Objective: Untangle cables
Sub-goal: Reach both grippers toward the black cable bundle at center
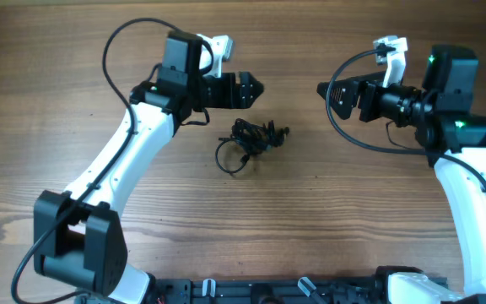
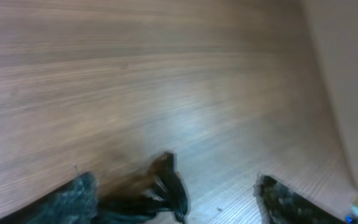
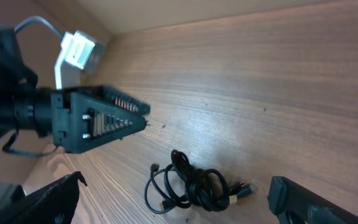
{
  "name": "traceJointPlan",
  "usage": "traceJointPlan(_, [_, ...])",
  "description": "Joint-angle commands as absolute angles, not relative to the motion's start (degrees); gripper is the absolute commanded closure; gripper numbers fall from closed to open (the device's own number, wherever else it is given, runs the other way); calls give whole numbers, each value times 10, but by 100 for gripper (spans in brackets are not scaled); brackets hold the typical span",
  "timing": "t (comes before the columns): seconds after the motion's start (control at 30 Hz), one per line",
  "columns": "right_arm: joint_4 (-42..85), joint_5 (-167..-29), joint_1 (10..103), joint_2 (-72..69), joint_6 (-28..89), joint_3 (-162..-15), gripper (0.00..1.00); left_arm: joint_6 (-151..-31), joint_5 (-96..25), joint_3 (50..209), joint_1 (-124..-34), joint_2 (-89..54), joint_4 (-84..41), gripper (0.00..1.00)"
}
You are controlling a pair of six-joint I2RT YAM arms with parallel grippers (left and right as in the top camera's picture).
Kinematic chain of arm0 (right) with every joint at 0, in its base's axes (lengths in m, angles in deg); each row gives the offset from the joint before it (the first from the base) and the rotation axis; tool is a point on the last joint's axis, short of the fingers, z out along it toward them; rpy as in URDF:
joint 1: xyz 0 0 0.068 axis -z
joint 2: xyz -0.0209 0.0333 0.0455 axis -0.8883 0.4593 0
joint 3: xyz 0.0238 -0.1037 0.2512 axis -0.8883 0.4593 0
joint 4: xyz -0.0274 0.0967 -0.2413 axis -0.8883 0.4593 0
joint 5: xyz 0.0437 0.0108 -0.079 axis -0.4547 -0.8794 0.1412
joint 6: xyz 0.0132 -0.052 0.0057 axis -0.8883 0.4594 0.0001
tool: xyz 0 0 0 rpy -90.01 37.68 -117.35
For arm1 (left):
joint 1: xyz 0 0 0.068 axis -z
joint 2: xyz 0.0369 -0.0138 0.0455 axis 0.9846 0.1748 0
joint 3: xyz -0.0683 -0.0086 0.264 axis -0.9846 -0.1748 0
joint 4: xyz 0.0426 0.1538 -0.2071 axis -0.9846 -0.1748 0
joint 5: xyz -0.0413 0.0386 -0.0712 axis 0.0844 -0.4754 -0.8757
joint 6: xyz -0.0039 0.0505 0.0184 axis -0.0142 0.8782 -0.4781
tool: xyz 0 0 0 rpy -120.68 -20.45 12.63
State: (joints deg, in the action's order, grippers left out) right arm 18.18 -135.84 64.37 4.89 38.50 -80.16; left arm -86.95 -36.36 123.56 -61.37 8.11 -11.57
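Two arms reach over the brown wood-grain worktop [image 1: 378,203] in the overhead view. The small knotted clump of thin black cables [image 1: 251,137] lies flat on the wood between them, and nothing touches it. The left fingers [image 1: 247,89] sit near it, up and to its left in the picture. The right fingers [image 1: 332,90] stand well apart on the other side. One loose loop [image 1: 226,156] sticks out at the clump's left edge.

In the blurred left wrist view, the left fingers [image 2: 73,199] stand apart, open. A dark smeared shape [image 2: 169,186] sits low between them, and we cannot tell whether it is the clump.

In the right wrist view, the right fingers [image 3: 48,199] are spread wide at the bottom corners and hold nothing. The cables [image 3: 191,186] lie ahead between them, with a plug end [image 3: 241,190] poking out toward the right.

We judge the first grasp to be the step in hand. To do it well, we would bring one arm down on the loop alone, not the whole knot. The other arm should pin the clump or take the plug end, and the two should then draw apart slowly.
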Motion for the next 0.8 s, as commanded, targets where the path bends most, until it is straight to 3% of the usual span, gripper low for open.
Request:
traceJointPlan(0.0, [191, -1315, 646, 68, 347, -814, 1, -1111, -202, 1244, -598, 87, -165, 27])
traceJointPlan(0.1, [210, -1313, 646, 76, 347, -814, 2, -1259, -154, 1244, -580, 93, -239, 21])
traceJointPlan(0.17, [214, -1305, 645, 79, 347, -814, 2, -1259, -154, 1244, -575, 100, -244, 13])
traceJointPlan(0.27, [213, -1298, 645, 81, 329, -814, 2, -1301, -157, 1244, -575, 128, -237, 12])
traceJointPlan(0.47, [213, -1283, 645, 81, 301, -814, 2, -1319, -191, 1244, -575, 156, -188, 27])
traceJointPlan(0.67, [222, -1283, 645, 81, 302, -814, 2, -1312, -175, 1243, -527, 177, -179, 27])
traceJointPlan(0.77, [229, -1272, 645, 81, 302, -814, 2, -1312, -174, 1243, -515, 202, -180, 32])
